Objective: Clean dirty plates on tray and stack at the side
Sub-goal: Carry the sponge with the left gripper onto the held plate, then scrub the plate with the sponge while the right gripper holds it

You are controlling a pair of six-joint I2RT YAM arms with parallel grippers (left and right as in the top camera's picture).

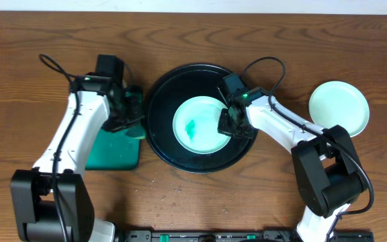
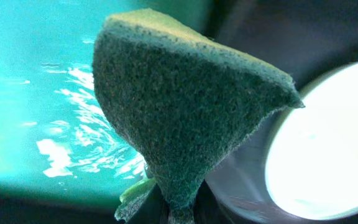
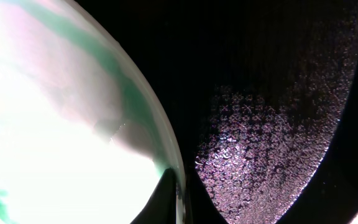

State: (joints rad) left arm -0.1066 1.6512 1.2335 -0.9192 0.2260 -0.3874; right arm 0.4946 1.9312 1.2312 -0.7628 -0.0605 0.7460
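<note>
While the smeared plate (image 1: 197,128) lies on the tray (image 1: 163,144), my right gripper (image 1: 229,124) pinches its rim, steadying it. Next, I judge, my left gripper (image 1: 133,113), clamped on the sponge (image 2: 185,112), must swing over and wipe. A second plate (image 1: 339,107) lies aside.

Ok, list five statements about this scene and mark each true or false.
1. The plate on the tray carries a teal smear. True.
2. The left gripper holds a sponge. True.
3. The right gripper hangs open, clear of the plate. False: it is shut on the plate's right rim.
4. The second plate lies left of the tray. False: it lies on the table, right of the tray.
5. The sponge is on the smear. False: it is off to the tray's left.
</note>
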